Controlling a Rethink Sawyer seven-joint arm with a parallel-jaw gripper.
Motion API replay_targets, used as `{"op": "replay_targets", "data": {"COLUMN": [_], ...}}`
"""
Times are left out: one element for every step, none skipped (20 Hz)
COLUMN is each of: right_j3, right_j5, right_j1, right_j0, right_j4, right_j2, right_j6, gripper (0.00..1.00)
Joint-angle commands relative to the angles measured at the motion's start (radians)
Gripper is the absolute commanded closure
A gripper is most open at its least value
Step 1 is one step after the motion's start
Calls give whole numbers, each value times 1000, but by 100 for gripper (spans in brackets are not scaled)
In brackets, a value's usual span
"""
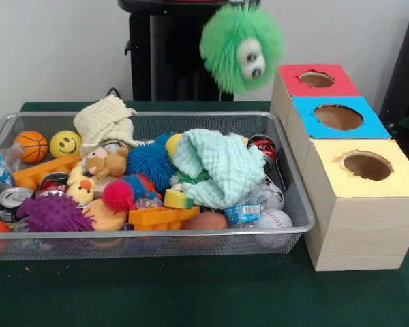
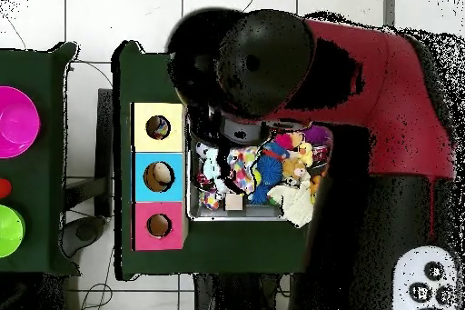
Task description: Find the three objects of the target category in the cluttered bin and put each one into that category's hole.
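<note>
Up in the air in the front view, above the far right corner of the bin (image 1: 150, 117) and close to the red-topped box (image 1: 307, 85): a green fuzzy ball (image 1: 242, 48) with two eyes. Presumably hanging from the gripper, which is clamped, though the arm (image 2: 363, 79) covers it from overhead. Not a cloth, so likely just clutter caught up with the dotted cloth held behind it.

Best to get the ball off clear of the other cloths, not back on top of them, and put the dotted cloth in the yellow-topped box.

Then go for the mint-green cloth (image 1: 218, 167): on top of the heap, right of centre in the front view, nearest the boxes. Cream cloth (image 1: 108, 119) bunched against the far rim on the left. No clear sight of the dotted cloth in the front view; it is in the gripper, behind the ball.

Pinch the mint-green cloth at a raised fold near its middle, not at an edge, or it will trail long. Lift high enough for the drooping end to clear the rim and not drag toys along.

Carry to the hole (image 1: 367, 165) in the yellow-topped box (image 1: 358, 225), the nearest of the three on the bench (image 1: 191, 293), past the blue-topped box (image 1: 307, 129). Centre over the opening, lower the loose end in first, and only then let go
</note>
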Motion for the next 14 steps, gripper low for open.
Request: {"op": "replay_targets", "data": {"right_j3": [413, 422, 425, 425, 419, 410, 394, 366, 328, 261, 166, 67, -10, -64], "right_j5": [-446, -462, -465, -467, -449, -428, -392, -344, -273, -158, -11, 118, 214, 271], "right_j1": [35, 36, 37, 41, 39, 41, 36, 35, 27, 20, 12, 18, 28, 41], "right_j0": [-8, -8, -5, -5, -1, -1, 4, 5, 10, 13, 14, 11, 10, 8], "right_j4": [-7, -7, -6, -5, -2, 3, 7, 11, 12, 10, 13, 7, 1, -5], "right_j2": [-10, -12, -15, -17, -22, -23, -27, -27, -27, -23, -8, 9, 27, 40], "right_j6": [101, 103, 103, 101, 101, 97, 96, 94, 94, 92, 99, 105, 112, 117], "gripper": [100, 100, 100, 100, 100, 100, 100, 100, 100, 100, 100, 100, 100, 100]}}
